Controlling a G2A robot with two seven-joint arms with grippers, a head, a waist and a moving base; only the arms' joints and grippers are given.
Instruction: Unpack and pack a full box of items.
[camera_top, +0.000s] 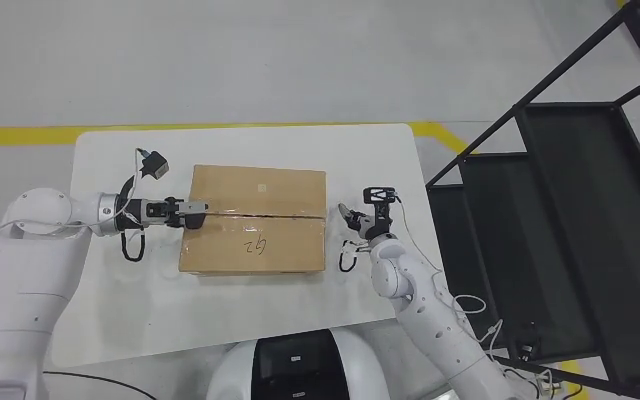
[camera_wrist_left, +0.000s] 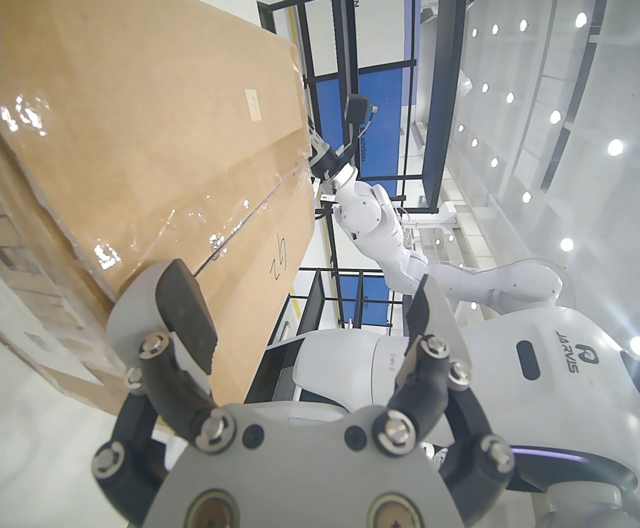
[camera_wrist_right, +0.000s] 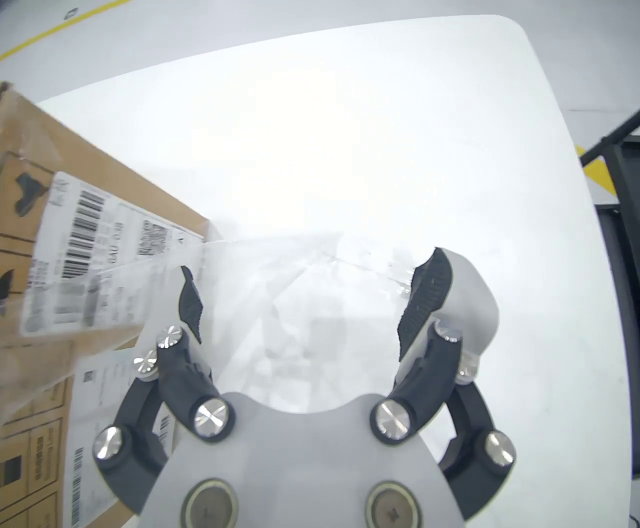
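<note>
My left gripper (camera_top: 197, 212) sits at the left end of the box (camera_top: 255, 190), level with the centre seam, its fingers spread wide and holding nothing. The box lies in the middle of the white table (camera_top: 250, 145). It is plain brown cardboard with both top flaps closed, a glossy clear tape (camera_top: 262, 213) along the seam, a scrawled mark on the near flap and a small pale tag on the far one. My right gripper (camera_top: 346, 228) is just beside the box's right end, also spread wide.

From above I get the layout but no detail at the ends. The left wrist view shows one finger pad (camera_wrist_left: 186, 310) at the box's top edge by the seam, though I cannot tell whether it touches. The right wrist view shows the end face carrying white barcode labels (camera_wrist_right: 85, 250). A loose strip of the clear tape runs from that end across the gap between the open fingers.
</note>
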